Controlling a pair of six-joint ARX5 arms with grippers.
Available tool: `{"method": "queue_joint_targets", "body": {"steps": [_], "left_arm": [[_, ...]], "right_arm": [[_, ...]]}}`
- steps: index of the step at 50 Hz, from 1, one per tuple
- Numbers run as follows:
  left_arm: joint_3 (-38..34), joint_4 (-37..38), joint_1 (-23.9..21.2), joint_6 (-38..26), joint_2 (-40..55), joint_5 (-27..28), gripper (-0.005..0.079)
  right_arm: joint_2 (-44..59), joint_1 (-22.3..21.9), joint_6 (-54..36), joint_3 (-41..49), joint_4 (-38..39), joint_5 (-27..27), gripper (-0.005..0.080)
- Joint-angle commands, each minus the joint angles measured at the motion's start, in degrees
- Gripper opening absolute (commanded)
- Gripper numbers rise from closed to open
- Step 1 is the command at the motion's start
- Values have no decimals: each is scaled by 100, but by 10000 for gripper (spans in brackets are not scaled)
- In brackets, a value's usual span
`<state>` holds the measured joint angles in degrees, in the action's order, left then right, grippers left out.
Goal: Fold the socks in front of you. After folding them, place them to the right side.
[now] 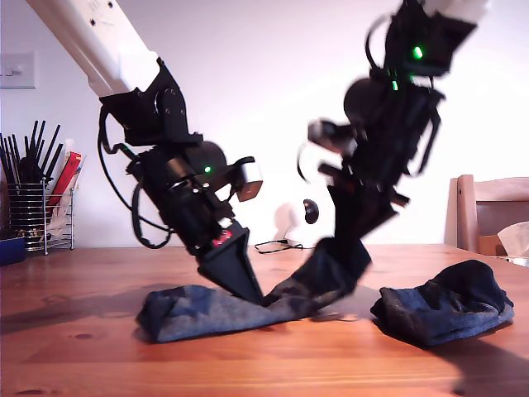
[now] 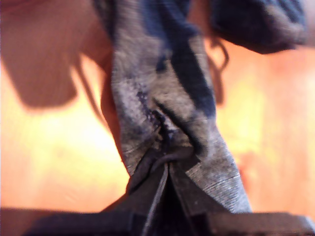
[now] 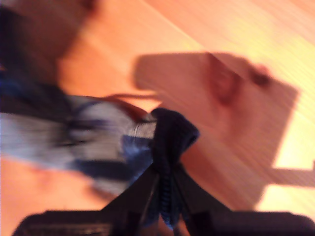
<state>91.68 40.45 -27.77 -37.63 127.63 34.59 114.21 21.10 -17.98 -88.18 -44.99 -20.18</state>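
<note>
One sock (image 1: 198, 310) lies stretched along the wooden table (image 1: 273, 364) in the exterior view. My first gripper (image 1: 258, 298) presses down on its middle, shut on the grey knit (image 2: 162, 98), on the arm at the exterior view's left. My second gripper (image 1: 347, 260) is shut on that sock's dark end (image 3: 172, 130) and holds it raised off the table; this arm is blurred. The other sock (image 1: 446, 310) sits bunched in a heap at the exterior view's right, free of both grippers, and shows beyond the held sock (image 2: 261, 22) in the first wrist view.
A wire holder with black utensils (image 1: 33, 207) stands at the back on the exterior view's left, with a blue container (image 1: 10, 248) beside it. A wooden chair (image 1: 492, 211) and a tissue box (image 1: 512, 240) are at the back right. A thin cable (image 1: 277, 246) lies behind the arms.
</note>
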Motion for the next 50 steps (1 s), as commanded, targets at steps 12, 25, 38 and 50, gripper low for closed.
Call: {"method": "queue_joint_targets", "body": {"steps": [12, 25, 38, 50], "left_arm": [[-162, -496, -114, 459, 72, -201, -20], [-162, -623, -203, 772, 72, 35, -20], [-155, -782, -212, 1067, 52, 396, -20], [-153, -507, 22, 1064, -402, 387, -20]], "right_arm": [[-4, 481, 4, -522, -688, -291, -10], [-4, 772, 13, -535, -761, -337, -10], [-4, 813, 11, -654, -868, -339, -10], [-4, 809, -7, -782, -887, -326, -10]]}}
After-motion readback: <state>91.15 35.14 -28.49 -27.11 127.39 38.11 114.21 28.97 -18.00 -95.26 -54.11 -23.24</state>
